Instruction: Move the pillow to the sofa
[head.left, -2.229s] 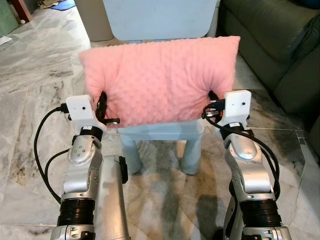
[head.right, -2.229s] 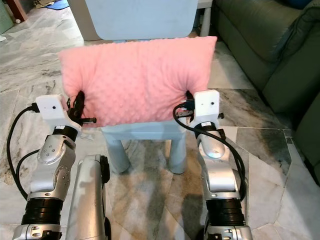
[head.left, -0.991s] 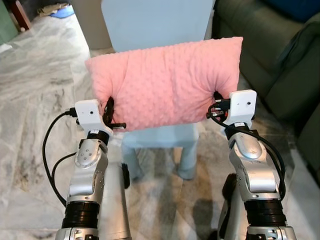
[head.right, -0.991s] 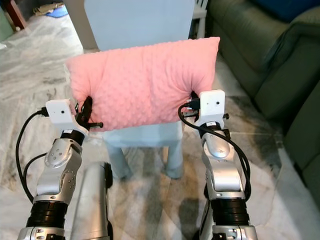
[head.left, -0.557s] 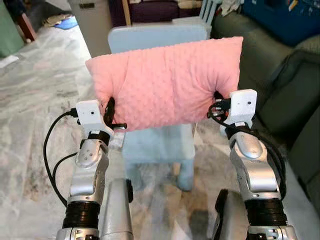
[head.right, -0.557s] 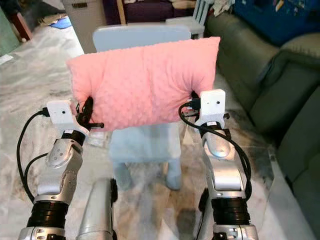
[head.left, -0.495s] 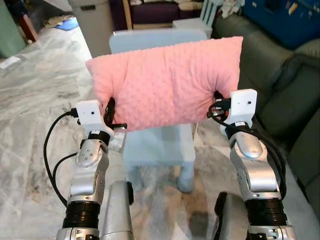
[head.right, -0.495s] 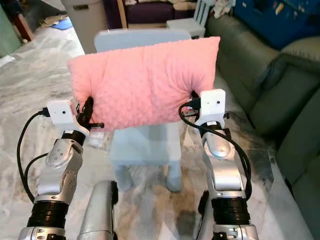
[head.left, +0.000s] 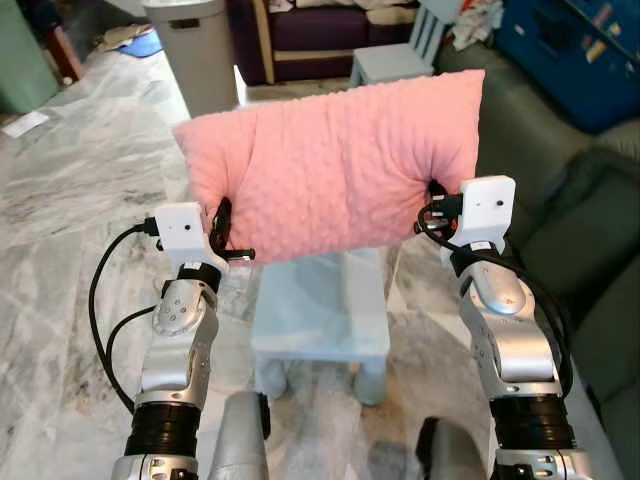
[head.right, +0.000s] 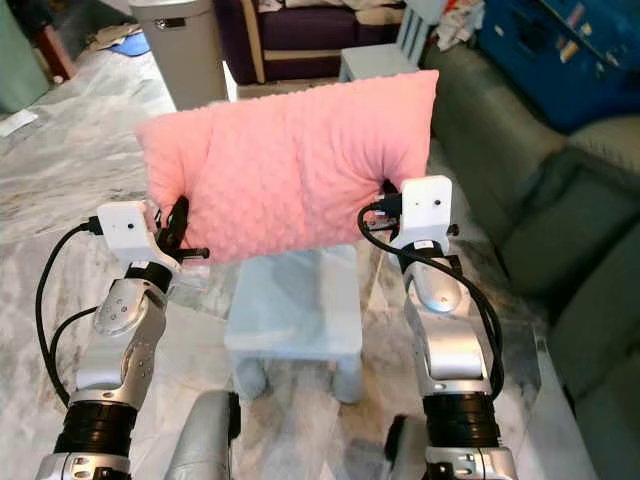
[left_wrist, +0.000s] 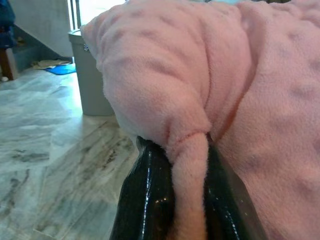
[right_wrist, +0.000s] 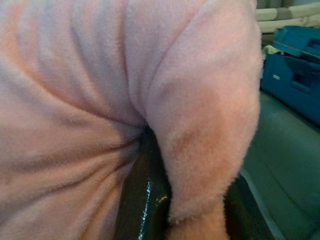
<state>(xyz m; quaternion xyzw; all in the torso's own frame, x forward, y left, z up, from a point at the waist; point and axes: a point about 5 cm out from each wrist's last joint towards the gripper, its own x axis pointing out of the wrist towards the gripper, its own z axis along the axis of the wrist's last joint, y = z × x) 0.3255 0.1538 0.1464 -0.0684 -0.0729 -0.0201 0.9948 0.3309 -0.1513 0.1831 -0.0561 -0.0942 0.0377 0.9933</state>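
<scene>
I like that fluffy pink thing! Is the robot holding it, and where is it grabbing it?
Yes. It holds the pink pillow up with both tools: the left tool pinches its lower left edge, and the right tool pinches its lower right edge.

1. The pillow (head.left: 335, 170) hides the chair's (head.left: 320, 305) back and most of both grippers' fingertips.
2. The sofa (head.right: 560, 210), at 3 o'clock, runs off the picture's edge.
3. The bin (head.left: 195, 50), at 11 o'clock, is cut off at its top.
</scene>
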